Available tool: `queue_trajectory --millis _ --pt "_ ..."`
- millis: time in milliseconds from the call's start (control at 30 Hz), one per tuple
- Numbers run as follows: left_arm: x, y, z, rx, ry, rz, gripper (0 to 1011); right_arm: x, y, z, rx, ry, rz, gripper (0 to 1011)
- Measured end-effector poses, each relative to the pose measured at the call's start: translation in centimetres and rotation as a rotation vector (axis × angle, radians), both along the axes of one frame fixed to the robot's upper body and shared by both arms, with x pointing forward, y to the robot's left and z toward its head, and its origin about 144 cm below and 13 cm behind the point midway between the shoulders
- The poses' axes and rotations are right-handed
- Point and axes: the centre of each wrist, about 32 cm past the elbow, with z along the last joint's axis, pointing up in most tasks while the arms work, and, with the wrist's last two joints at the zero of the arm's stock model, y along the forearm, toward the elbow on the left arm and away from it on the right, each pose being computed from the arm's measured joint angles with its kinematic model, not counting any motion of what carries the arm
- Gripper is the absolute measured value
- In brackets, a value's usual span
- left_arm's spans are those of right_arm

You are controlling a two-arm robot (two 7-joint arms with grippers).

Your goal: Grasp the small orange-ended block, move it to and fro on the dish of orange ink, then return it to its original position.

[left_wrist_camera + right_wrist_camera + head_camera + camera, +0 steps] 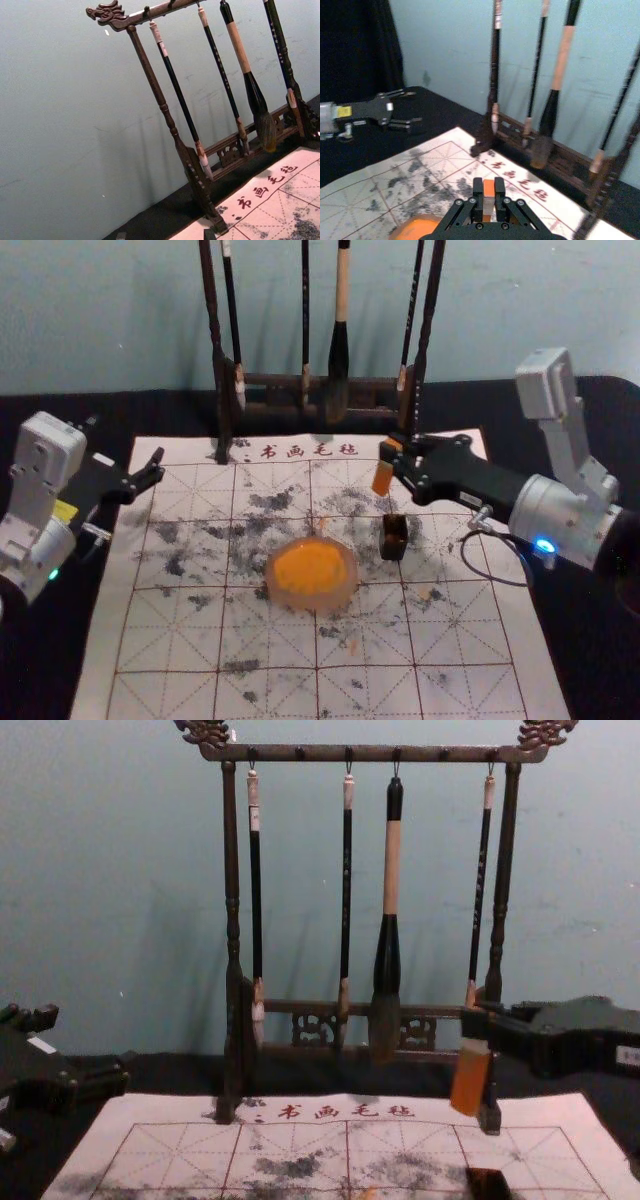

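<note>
My right end effector [394, 452] pinches the smooth, oblong block [382, 480] above the far-right ink-smudged mat [180, 640] — my left end effector [156, 466] idles at left, wide open.

- We seem to be at a calligraphy or ink-painting workspace.
- We see brushes [391, 870] hanging from a carved wooden rack [232, 870].
- A gridded, ink-smudged mat [180, 640] with red characters [310, 451] lies before us, bearing an orange ink dish [275, 593].
- We cannot tell what kind of room surrounds it.
</note>
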Motion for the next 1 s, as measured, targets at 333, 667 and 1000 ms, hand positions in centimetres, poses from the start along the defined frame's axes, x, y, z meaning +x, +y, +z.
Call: queue_trajectory --millis 333,667,1000 --pt "0.0 0.0 0.0 0.000 0.000 0.000 1001 -2.3 -0.1 -1.0 -0.013 -0.010 -0.101 129" --pt "0.0 0.0 0.0 0.000 0.000 0.000 1001 -3.1 0.3 -1.9 -0.012 0.013 -0.126 129" --pt "0.0 0.0 0.0 0.000 0.000 0.000 1001 -3.4 0.7 -2.8 -0.020 0.017 -0.150 129"
